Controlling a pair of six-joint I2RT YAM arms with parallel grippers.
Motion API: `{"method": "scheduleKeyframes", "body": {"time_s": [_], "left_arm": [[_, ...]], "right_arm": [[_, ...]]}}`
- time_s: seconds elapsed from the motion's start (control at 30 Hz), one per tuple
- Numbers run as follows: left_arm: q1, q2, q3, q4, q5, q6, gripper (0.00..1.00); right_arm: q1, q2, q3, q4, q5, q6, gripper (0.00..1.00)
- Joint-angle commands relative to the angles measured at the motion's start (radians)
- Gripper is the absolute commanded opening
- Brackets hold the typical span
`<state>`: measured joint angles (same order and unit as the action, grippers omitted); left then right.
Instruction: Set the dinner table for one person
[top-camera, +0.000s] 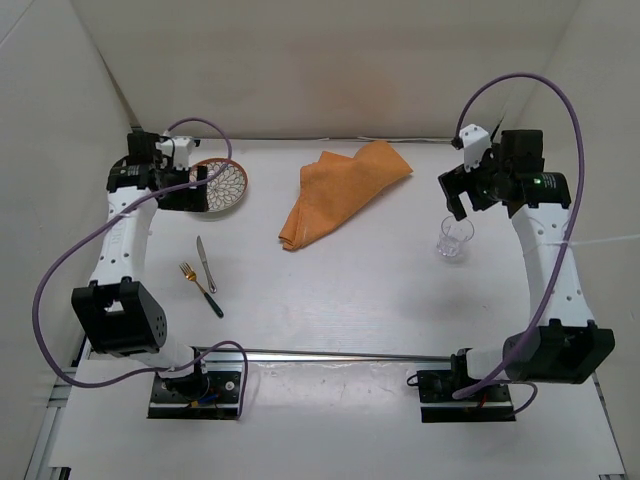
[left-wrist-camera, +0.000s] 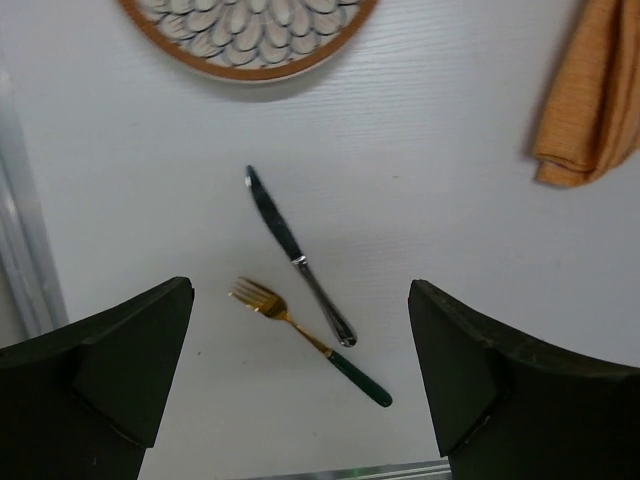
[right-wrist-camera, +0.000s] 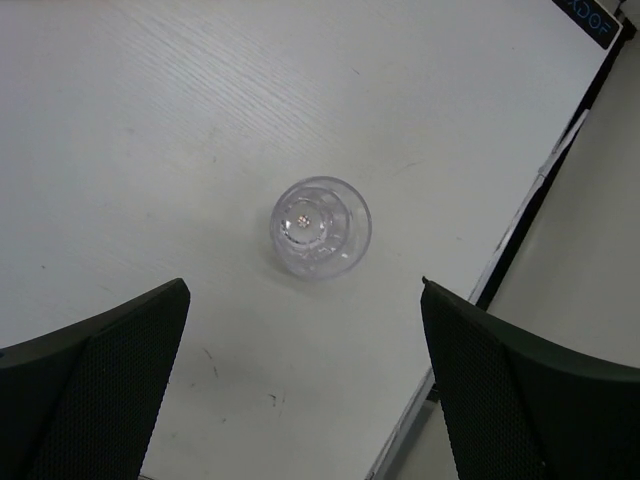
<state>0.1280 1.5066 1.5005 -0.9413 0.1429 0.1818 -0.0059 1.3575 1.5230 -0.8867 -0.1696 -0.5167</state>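
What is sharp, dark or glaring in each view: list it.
Top view: soft even light, faint shadows, glass barely distinct from the table. Left wrist: knife and fork sharp, pincer fingers dark, little detail. Right wrist: glass sharp, a bright spot at its bottom.

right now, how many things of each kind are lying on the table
plate: 1
knife: 1
fork: 1
glass: 1
orange cloth: 1
total on the dinner table: 5
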Motion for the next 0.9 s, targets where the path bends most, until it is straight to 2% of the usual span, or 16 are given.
{"method": "scheduleKeyframes", "body": {"time_s": [0.0, 0.2, 0.33, 0.47, 0.73, 0.87], "left_arm": [[-0.070, 0.038, 0.041, 0.004, 0.132, 0.059, 1.00], [-0.200, 0.142, 0.115, 0.113, 0.305, 0.137, 1.00], [-0.269, 0.301, 0.281, 0.137, 0.415, 0.206, 1.00], [-0.312, 0.450, 0.415, 0.195, 0.512, 0.206, 1.00], [-0.343, 0.809, 0.762, 0.260, 0.626, 0.093, 1.00], [-0.352, 0.889, 0.810, 0.320, 0.626, 0.050, 0.99]], "right_arm": [[0.000, -0.064, -0.030, -0.046, 0.087, -0.104, 1.00], [0.000, -0.171, -0.119, -0.064, 0.179, -0.175, 1.00], [0.009, -0.230, -0.155, -0.084, 0.225, -0.221, 1.00], [0.009, -0.264, -0.178, -0.147, 0.278, -0.253, 1.00], [0.029, -0.273, -0.144, -0.267, 0.374, -0.232, 1.00], [0.029, -0.282, -0.144, -0.293, 0.400, -0.223, 1.00]]}}
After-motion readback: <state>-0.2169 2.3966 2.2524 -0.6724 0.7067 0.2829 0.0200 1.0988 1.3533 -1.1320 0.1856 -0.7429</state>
